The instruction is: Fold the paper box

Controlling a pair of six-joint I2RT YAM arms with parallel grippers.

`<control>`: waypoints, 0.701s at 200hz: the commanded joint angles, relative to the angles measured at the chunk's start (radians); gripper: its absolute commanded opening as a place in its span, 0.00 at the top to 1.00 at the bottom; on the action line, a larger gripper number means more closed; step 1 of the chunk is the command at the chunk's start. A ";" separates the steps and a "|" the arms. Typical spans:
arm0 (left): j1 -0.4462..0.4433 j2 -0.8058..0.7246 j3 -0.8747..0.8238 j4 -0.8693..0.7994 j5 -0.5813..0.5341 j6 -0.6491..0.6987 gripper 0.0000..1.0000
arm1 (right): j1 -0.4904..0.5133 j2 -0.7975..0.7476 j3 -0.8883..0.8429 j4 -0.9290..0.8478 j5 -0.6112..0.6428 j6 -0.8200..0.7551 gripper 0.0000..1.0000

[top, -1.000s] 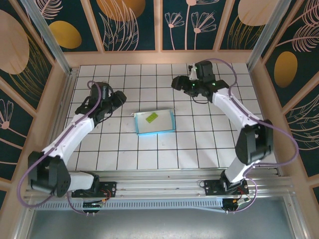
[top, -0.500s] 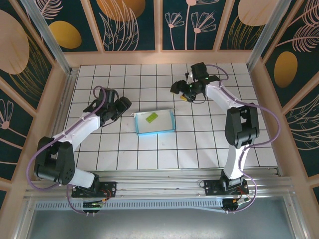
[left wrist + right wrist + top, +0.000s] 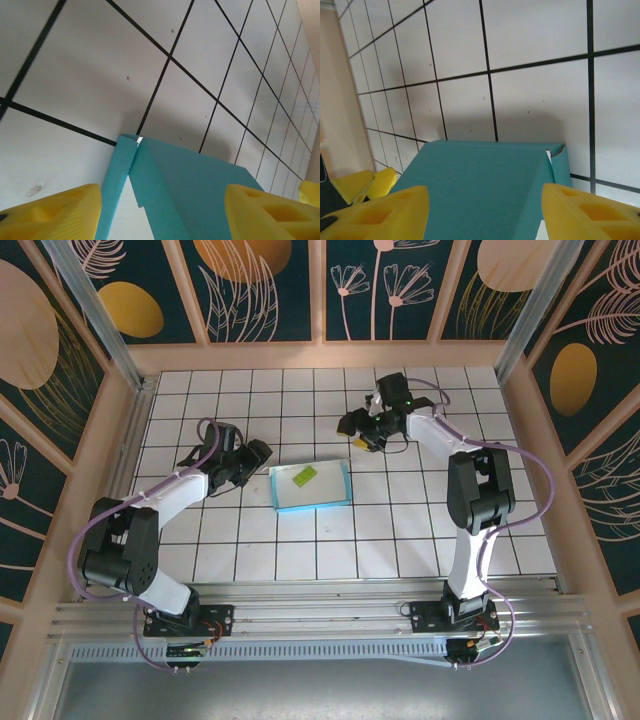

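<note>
From above, the paper box (image 3: 310, 498) lies flat on the white tiled bench (image 3: 420, 530), white face up with teal edges raised along its sides. A small yellow-green scrap (image 3: 304, 476) rests on its far half. The left pincer (image 3: 258, 453) sits just beside the box's far left corner, tips pointing at it. The right pincer (image 3: 350, 428) hangs near the far right corner, a little farther off. Painted panels (image 3: 320, 290) wall the space beyond the box, a metal rail (image 3: 320, 605) runs along the side nearer the arm bases, and a purple cable (image 3: 545, 490) loops well off to the box's right.

From the left wrist, the left pincer (image 3: 160, 212) stands wide, its yellow fingers (image 3: 55, 212) far apart and gripping nothing. The paper box (image 3: 195, 185) lies straight ahead between them, with a teal flap standing at its corner and a sliver of white below it. Bare bench (image 3: 90, 75) stretches beyond the box. A yellow piece (image 3: 311, 191) at the box's right is probably the other arm's finger.

From the right wrist, the right pincer (image 3: 485, 212) is also wide and empty, its fingers (image 3: 590, 210) flanking the view. The paper box (image 3: 475, 180) shows its teal side ahead, one corner notched. Past the box's left end are two yellow pieces (image 3: 362, 184), and a tan wall (image 3: 340, 100) rises behind them.
</note>
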 commanded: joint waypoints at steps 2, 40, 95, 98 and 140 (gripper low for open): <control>0.002 0.005 -0.033 0.074 0.043 -0.052 0.39 | 0.015 -0.044 -0.035 0.000 0.000 0.016 0.40; 0.002 0.001 -0.047 0.085 0.052 -0.052 0.47 | 0.032 -0.076 -0.063 -0.019 0.018 0.012 0.44; 0.002 0.010 -0.066 0.099 0.067 -0.047 0.57 | 0.052 -0.112 -0.111 -0.012 0.078 0.018 0.47; 0.003 0.011 -0.067 0.100 0.068 -0.046 0.57 | 0.052 -0.114 -0.114 -0.010 0.077 0.020 0.47; 0.000 0.021 -0.066 0.110 0.087 -0.036 0.63 | 0.060 -0.113 -0.148 0.039 0.056 0.040 0.54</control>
